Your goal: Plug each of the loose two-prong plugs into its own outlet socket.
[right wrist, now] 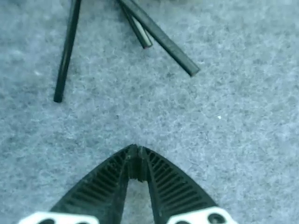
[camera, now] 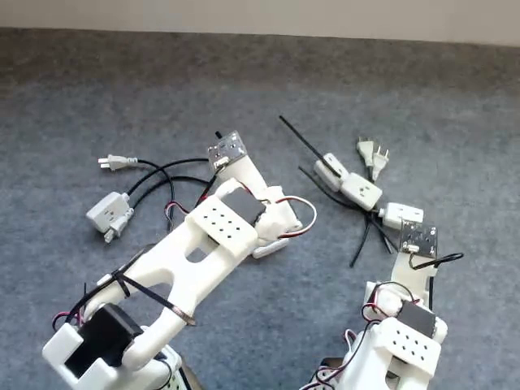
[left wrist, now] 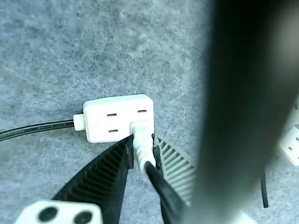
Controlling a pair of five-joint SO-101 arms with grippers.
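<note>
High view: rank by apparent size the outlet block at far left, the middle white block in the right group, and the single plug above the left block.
1 and 2. Far-left outlet block and middle right block: about alike, so I leave them unranked.
3. Single plug: clearly smallest.

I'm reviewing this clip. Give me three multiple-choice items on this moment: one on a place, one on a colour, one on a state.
1. Where is the white plug that the left gripper holds?
A) at the white outlet block
B) lying loose, far from any outlet
C) on top of an arm

2. What colour is that block's cord?
A) red
B) black
C) white

3. How is the right gripper?
A) wide open
B) shut on a plug
C) shut, empty

Answers:
1 A: the plug sits between the left gripper's fingers and touches the block.
2 B: the cord leaving the block is black.
3 C: its fingers meet with nothing between them.
</note>
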